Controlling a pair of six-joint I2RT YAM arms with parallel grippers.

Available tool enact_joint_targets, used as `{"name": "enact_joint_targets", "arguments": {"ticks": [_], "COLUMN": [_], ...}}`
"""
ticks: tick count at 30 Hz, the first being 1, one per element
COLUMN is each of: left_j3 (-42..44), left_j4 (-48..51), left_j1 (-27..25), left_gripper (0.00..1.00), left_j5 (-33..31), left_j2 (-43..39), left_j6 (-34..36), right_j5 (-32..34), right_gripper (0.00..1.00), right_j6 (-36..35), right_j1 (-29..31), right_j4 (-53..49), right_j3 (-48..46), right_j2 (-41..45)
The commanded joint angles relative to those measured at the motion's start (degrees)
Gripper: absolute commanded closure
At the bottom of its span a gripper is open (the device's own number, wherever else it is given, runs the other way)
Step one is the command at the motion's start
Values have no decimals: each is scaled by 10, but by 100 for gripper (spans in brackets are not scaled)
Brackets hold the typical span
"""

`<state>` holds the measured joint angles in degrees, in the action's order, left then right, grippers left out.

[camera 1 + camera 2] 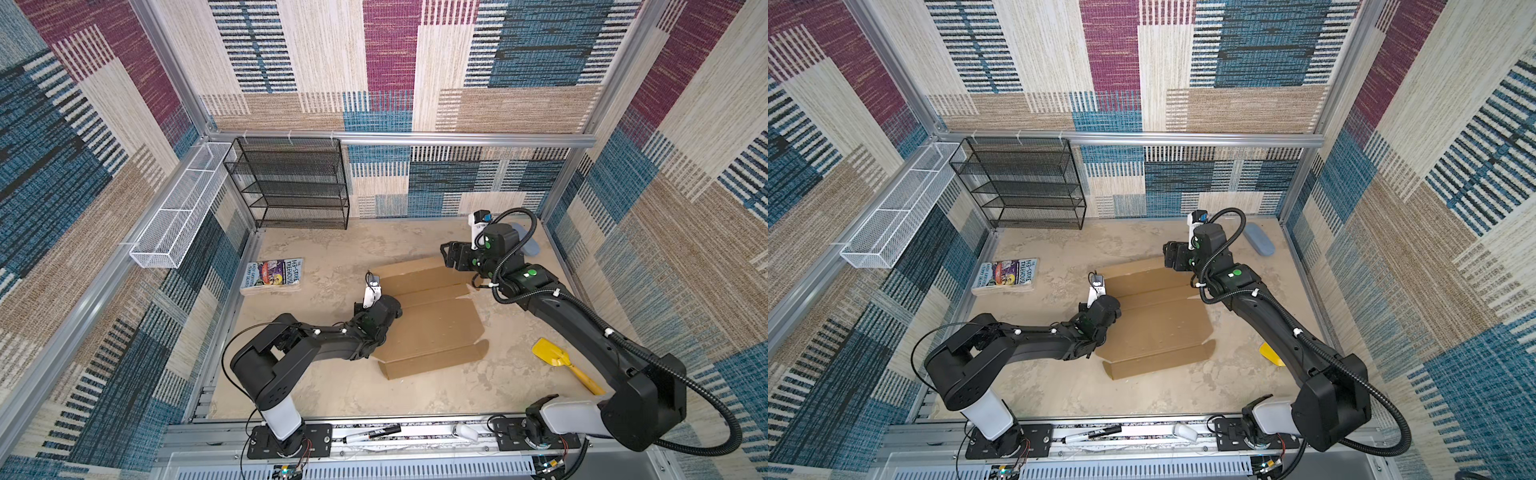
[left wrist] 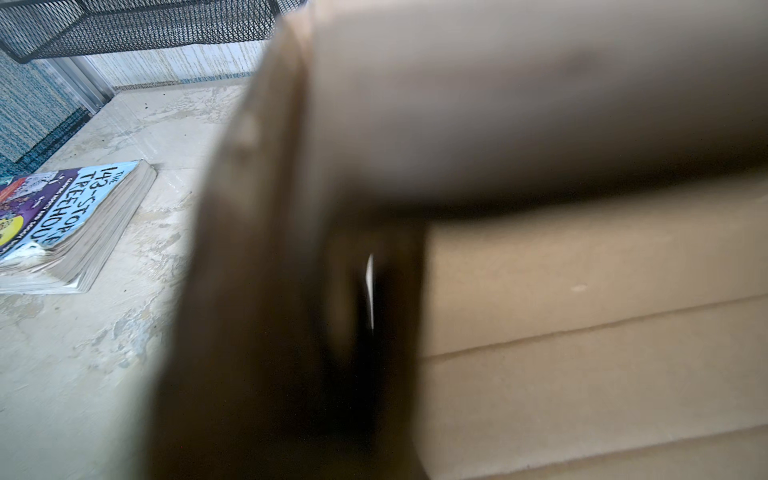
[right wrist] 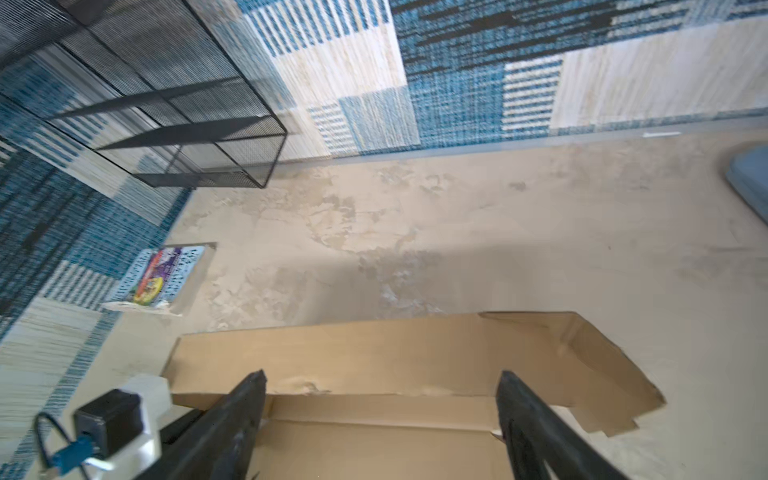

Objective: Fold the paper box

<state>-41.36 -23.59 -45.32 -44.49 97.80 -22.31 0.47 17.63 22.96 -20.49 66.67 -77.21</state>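
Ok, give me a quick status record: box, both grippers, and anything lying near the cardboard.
paper box: brown sheet lying mostly flat on the table, near flap down
left gripper: shut, at the box's left edge; grip hidden
right gripper: open, above the far flap, holding nothing
nearby: book left of the box, yellow scoop to its right

Left wrist view: blurred cardboard of the paper box (image 2: 498, 104) fills most of the frame, and the left gripper cannot be made out. In both top views its own wrist covers it; whether it grips cardboard cannot be determined. The frame edge cuts off the book (image 2: 62, 224). In a top view the right arm (image 1: 1266, 316) hides most of the yellow scoop (image 1: 1271, 354) near the surface's right edge. Right wrist view: the blue case (image 3: 752, 183) and the right gripper (image 3: 382, 374) are cut off.
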Motion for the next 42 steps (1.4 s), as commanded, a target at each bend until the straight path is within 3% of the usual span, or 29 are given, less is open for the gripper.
{"name": "enact_joint_targets", "arguments": {"ticks": [1, 12, 32, 42], "left_j3": [1, 0, -9, -13], "left_j4": [-6, 0, 1, 2], "left_j1": [1, 1, 1, 1], "left_gripper": [100, 100, 100, 100], "left_j5": [4, 7, 22, 26], "left_j2": [-3, -1, 6, 6], "left_j6": [19, 20, 20, 24], "right_j5": [0, -76, -144, -164], "right_gripper": [10, 11, 25, 42], "right_j6": [-34, -47, -8, 16], "right_j1": [-18, -46, -50, -50], "right_j4": [-40, -16, 58, 89], "right_j3": [-4, -6, -28, -45], "right_j2": [-8, -74, -94, -95]}}
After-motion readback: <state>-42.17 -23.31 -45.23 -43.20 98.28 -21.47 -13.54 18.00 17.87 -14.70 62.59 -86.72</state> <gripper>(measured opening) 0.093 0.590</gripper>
